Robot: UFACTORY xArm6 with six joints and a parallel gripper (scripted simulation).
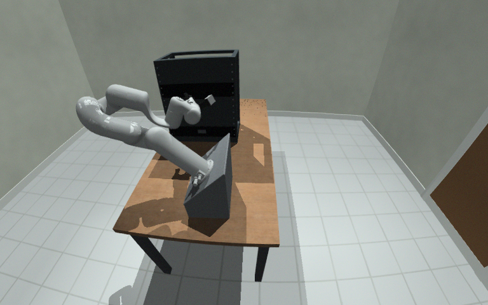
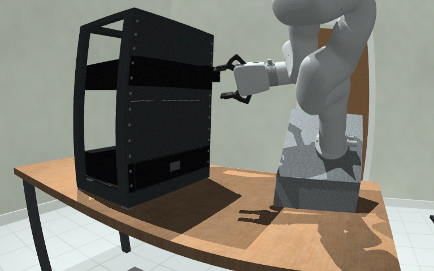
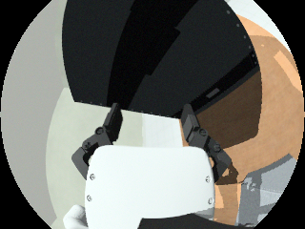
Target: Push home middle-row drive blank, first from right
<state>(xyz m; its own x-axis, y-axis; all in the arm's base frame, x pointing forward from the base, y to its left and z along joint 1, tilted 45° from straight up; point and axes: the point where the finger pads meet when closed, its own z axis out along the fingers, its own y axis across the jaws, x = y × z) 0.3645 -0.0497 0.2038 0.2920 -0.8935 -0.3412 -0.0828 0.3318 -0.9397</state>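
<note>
1. While its fingers stand spread and empty, the gripper (image 2: 225, 81) hangs at the rack's (image 2: 166, 105) front corner, upper fingertip clear of the dark chassis (image 2: 172, 71).
2. Behind stands the grey pedestal (image 2: 316, 178) on the tabletop (image 2: 224, 230).
3. No view resolves the target blank; the wrist view shows only black panels.

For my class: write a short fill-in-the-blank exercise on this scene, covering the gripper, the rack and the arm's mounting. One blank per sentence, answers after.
1. The gripper is wide ____, with nothing between its fingers.
2. The black rack stands on a ____ table.
3. The arm is mounted on a ____ block.
4. The gripper is level with the rack's ____ half.

Missing words: open; wooden; grey; upper
</note>
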